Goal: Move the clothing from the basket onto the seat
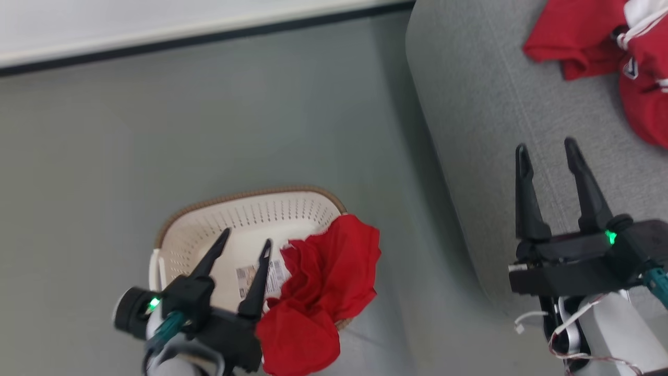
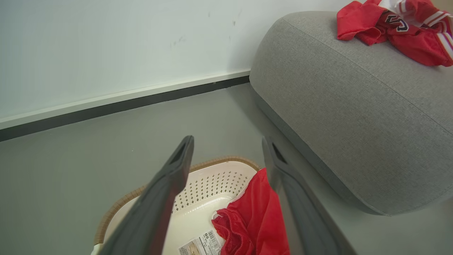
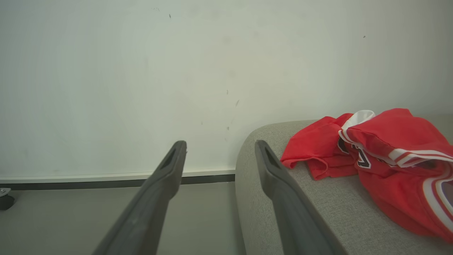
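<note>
A pale wall with a white skirting board met a smooth grey floor, where the cream-white laundry basket stood near the big grey sofa cushion, a strip of floor between them. One red garment lay crumpled in the basket on the side nearest the cushion, spilling over the brown woven-look rim there and partly covering the paper label on the basket's bottom. Your left gripper hung above the basket's open interior, its two dark fingers spread apart and holding nothing, the nearer finger just beside the red cloth; whether it touched could not be told. A heap of red garments with white stripes and trim sat on top of the cushion, toward its far end. Your right gripper stood over the cushion's near part, fingers likewise parted and empty, well short of that heap. In the left wrist view the perforated wall of the basket showed between the fingers.
</note>
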Robot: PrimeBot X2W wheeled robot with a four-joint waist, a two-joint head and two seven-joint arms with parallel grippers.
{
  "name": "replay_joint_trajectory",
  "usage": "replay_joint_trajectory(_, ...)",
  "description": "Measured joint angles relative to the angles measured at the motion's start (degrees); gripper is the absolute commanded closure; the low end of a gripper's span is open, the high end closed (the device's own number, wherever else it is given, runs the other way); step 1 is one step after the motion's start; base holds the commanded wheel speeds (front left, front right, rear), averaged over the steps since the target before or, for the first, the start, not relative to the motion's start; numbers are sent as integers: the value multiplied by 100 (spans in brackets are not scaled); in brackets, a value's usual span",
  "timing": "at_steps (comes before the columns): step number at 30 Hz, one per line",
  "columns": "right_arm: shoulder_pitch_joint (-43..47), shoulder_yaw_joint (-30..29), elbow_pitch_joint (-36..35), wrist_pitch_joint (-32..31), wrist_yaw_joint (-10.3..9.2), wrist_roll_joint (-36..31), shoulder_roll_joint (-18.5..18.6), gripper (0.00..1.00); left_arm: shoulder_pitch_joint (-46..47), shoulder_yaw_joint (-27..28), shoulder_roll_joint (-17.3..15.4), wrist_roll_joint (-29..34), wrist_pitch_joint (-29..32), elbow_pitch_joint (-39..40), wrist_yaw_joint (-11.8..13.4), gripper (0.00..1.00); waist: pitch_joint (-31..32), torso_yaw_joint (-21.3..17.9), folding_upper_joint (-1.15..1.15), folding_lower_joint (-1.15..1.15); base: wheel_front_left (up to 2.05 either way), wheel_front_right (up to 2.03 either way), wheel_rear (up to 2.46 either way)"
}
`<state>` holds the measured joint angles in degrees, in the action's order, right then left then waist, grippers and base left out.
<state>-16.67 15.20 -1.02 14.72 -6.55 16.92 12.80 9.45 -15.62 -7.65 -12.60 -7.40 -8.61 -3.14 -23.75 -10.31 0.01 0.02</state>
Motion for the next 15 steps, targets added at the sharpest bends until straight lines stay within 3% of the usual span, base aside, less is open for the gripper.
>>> replay_joint_trajectory(15,-1014,-419,-255,1,-5,-144,-49,0,1433,-824,249,371,389,-1099,-250,0,-1278,-202,1,0,0,0,0)
